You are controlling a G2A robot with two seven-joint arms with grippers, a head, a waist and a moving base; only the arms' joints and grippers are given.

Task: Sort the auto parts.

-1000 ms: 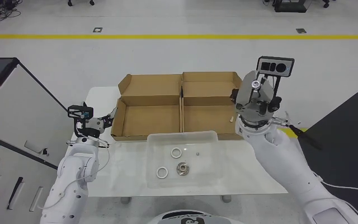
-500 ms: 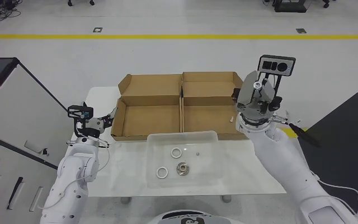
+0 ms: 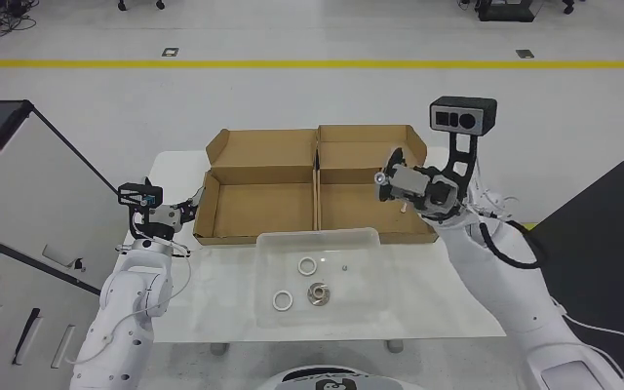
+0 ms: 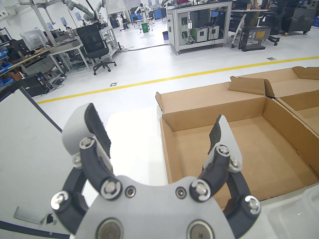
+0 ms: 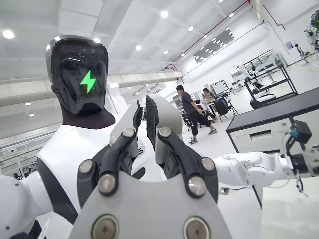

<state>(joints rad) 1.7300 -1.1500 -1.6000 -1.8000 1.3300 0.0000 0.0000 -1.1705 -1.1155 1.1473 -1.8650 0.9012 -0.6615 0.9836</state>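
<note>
Your right tool (image 5: 144, 106) pinches a small threaded part (image 5: 142, 114) above the right box (image 3: 351, 210); your left tool (image 4: 155, 114) gapes wide beside the left box (image 4: 249, 145).

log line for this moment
left gripper open beside left box | right gripper shut on small ribbed part above right box | tray holds two white rings, metal hub

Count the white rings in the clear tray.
2. One white ring sits central in the tray; the other ring nearer the robot, beside a metal part. None seems hidden.
</note>
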